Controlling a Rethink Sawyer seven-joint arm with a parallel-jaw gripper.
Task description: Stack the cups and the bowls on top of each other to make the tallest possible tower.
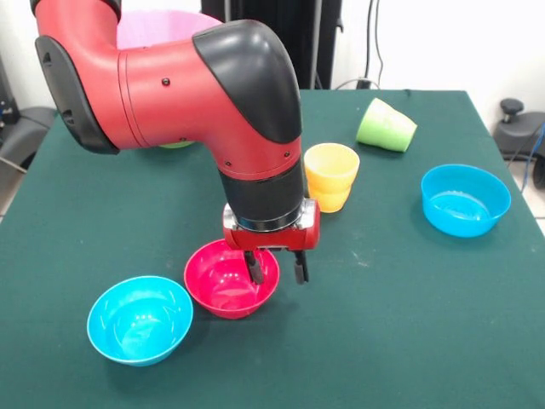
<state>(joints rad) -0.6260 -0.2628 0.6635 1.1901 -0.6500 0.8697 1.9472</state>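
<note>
A red and black robot arm lowers its gripper [277, 267], jaws apart, astride the rim of a red bowl [228, 279] near the tabletop's front edge. A cyan bowl [139, 319], blue bowl [465, 199], orange cup [331, 175] and tipped green cup [386, 126] lie scattered, unstacked. The tower [157, 30] shows only as a pink rim and a sliver of green behind the arm; most stacking seems left.

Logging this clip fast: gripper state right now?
Gripper: open, fingers straddling the red bowl's rim, not closed on it.

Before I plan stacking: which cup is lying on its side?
The light green cup, tipped over at the table's far side; the yellow-orange cup stands upright.
</note>
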